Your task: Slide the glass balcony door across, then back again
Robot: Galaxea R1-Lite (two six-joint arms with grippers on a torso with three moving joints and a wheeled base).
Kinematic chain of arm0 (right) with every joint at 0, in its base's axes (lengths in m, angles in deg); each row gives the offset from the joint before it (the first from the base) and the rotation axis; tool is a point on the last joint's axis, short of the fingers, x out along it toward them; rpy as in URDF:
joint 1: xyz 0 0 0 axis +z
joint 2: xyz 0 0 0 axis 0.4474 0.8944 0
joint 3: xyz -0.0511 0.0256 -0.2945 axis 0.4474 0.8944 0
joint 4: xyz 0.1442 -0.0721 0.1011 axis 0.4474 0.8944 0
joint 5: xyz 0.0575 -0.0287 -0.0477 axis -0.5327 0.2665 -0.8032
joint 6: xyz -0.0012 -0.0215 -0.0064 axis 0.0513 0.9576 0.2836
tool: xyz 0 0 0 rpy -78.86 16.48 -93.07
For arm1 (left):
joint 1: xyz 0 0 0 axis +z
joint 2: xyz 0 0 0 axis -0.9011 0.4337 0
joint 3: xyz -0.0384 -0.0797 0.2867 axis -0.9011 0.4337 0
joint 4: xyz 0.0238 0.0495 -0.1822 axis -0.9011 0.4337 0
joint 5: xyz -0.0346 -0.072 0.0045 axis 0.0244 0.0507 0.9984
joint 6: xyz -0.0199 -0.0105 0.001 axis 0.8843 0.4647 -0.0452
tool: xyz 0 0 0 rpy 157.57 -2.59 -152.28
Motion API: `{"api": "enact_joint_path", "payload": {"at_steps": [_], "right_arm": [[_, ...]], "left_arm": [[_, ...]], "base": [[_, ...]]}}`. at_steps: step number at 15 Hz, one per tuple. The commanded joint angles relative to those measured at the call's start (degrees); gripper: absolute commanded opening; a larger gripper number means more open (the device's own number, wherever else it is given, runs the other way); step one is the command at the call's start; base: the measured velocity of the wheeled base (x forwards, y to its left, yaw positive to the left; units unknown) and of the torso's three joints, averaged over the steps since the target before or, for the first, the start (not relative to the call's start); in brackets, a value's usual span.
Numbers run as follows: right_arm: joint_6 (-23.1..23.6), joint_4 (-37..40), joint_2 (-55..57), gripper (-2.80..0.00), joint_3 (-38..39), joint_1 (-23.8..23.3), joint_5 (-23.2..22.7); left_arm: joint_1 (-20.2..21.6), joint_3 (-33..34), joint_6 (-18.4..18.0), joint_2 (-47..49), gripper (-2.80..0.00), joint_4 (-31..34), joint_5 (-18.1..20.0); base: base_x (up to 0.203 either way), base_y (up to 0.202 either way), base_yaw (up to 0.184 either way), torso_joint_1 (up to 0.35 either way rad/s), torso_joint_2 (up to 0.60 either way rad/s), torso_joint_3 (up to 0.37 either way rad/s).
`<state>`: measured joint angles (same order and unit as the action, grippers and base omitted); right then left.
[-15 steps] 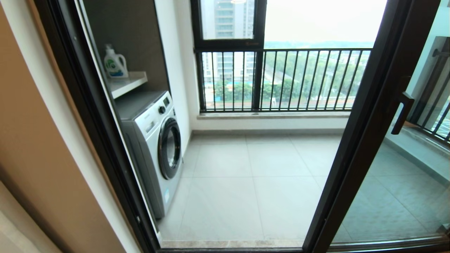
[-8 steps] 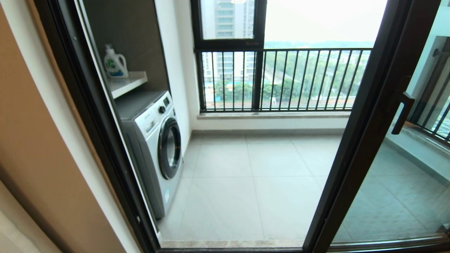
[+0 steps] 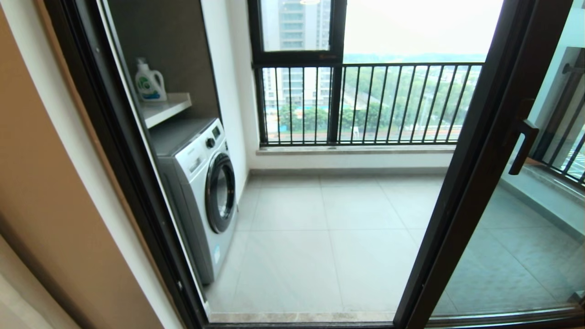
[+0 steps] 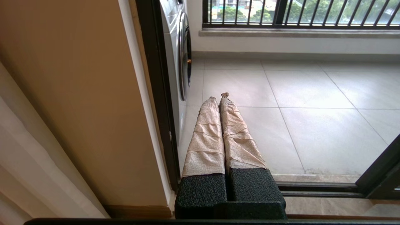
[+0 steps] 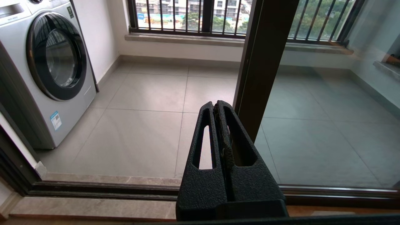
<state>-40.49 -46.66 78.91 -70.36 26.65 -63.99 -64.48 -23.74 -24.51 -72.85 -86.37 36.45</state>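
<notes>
Only my right arm has moved since the earlier frames: the door, its handle and the balcony behind look the same, and neither of my arms enters the head view.

The glass balcony door (image 3: 461, 196) stands at about 3 o'clock in my head view, slid aside, so the doorway to the balcony is open from the washing machine (image 3: 201, 192) at 9 o'clock to the door's dark upright. The black bar handle (image 3: 523, 147) sits on that upright, high at 3 o'clock, and nothing touches it.

My right gripper (image 5: 217, 107) is low, though well above the floor track (image 5: 103, 189), with both fingers pressed together and holding nothing. It is close to the door's upright (image 5: 259, 68), a little to its left, apart from it. My left gripper (image 4: 218, 97) is also closed on nothing, its wrapped fingers (image 4: 207, 131) side by side, and it is parked low beside the fixed frame (image 4: 157, 93) near the washing machine.

I judge that no push or pull is running now, and I cannot tell if this is the start, the pause between the two slides, or the end. If a slide remains, the right gripper must rise to the handle or press against the edge of the upright, then push along the track and not toward the glass.
</notes>
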Motion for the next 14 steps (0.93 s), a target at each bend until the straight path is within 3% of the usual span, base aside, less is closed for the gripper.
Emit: {"api": "enact_joint_path", "payload": {"at_steps": [1, 14], "right_arm": [[0.09, 0.00, 0.11, -2.80, 0.78, 0.01, -0.04], [-2.41, -0.13, 0.11, -2.80, 0.78, -0.07, 1.63]], "left_arm": [[0.01, 0.00, -0.02, 0.09, -2.80, 0.00, -0.01], [0.01, 0.00, -0.02, 0.09, -2.80, 0.00, -0.01]], "base": [[0.000, 0.000, 0.000, 0.000, 0.00, 0.000], [0.000, 0.000, 0.000, 0.000, 0.00, 0.000]]}}
